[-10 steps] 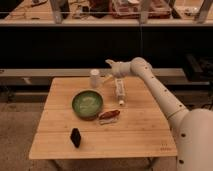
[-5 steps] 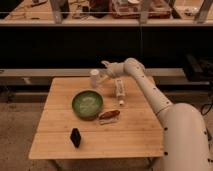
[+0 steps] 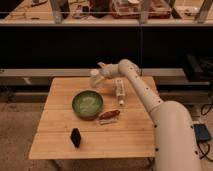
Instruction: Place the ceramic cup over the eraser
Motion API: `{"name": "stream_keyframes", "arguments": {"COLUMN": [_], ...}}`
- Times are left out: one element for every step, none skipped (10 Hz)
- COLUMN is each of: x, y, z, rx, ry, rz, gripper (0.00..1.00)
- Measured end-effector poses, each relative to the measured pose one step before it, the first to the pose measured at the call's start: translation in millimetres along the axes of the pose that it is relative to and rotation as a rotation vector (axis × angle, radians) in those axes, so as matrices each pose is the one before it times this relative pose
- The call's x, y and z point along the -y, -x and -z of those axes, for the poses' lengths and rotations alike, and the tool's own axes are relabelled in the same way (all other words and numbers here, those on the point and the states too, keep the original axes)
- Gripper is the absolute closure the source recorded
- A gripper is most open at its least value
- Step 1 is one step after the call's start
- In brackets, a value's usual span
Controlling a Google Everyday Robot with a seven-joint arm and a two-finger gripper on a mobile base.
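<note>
The gripper (image 3: pixel 101 75) poised beside the cup (image 3: pixel 94 78).
Jaws spread; cup stands upright just beside them, toward the bowl (image 3: pixel 75 106), apparently ungripped; eraser (image 3: pixel 75 137) lies well apart.

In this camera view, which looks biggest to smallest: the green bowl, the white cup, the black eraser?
Largest: green bowl, clearly.
Then ceramic cup, beside the gripper at the table's far edge, and eraser: about alike; the eraser sits nearer the camera, so I won't rank them.
</note>
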Motion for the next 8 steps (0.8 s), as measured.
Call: {"name": "stream_keyframes", "arguments": {"x": [-0.93,-1.60,-0.97,-2.33,-0.84,0.20,0.62,0.50], "y": [0.32,0.29,1.24,1.69,0.07,-2.65,-2.50,-3.53], "z": [-3.50,-3.71,-2.25,-3.32,-1.54,-0.22,0.13,-0.38], "rx": [0.00589,0.00578,0.00812,0.01308,0.01267,0.00667,0.00586,0.00851], "ry": [0.00813,0.01053,0.00959,0.01674,0.01766,0.01179,0.00647,0.00998], "rz": [-0.00365,-0.00187,-0.00057,0.00088,0.00288,0.00242,0.00031,0.00081], "gripper": [0.20,0.20,0.20,0.20,0.20,0.20,0.20,0.20]}}
